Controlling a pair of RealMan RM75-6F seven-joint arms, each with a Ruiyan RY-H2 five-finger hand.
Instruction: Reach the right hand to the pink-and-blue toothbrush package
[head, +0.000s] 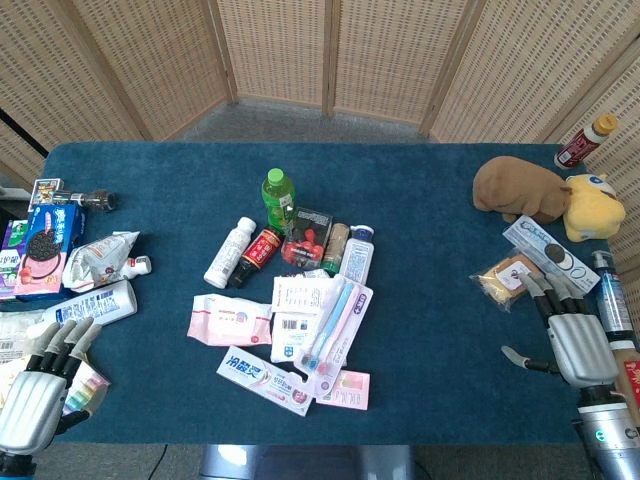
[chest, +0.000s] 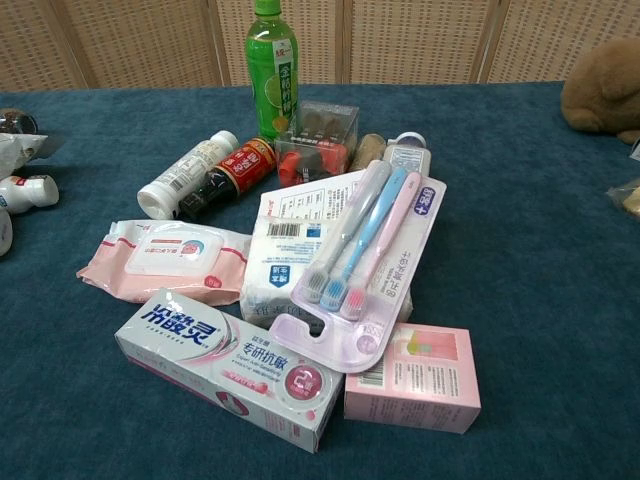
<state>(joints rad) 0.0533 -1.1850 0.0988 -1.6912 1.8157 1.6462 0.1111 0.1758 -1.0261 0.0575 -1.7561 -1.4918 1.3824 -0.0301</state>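
Note:
The pink-and-blue toothbrush package (head: 335, 325) (chest: 365, 262) lies flat in the middle of the blue table, across a white packet and a pink box. My right hand (head: 572, 335) is at the table's right edge, far to the right of the package, fingers apart and holding nothing. At the front left corner, my left hand (head: 42, 380) also has its fingers spread and empty. Neither hand shows in the chest view.
Around the package lie a toothpaste box (chest: 230, 368), wet wipes (chest: 170, 258), a green bottle (chest: 274, 65) and small bottles. A brown plush (head: 520, 187), yellow toy (head: 592, 205) and snack packets (head: 508, 277) sit near my right hand. Cookie packs (head: 45, 245) lie at left.

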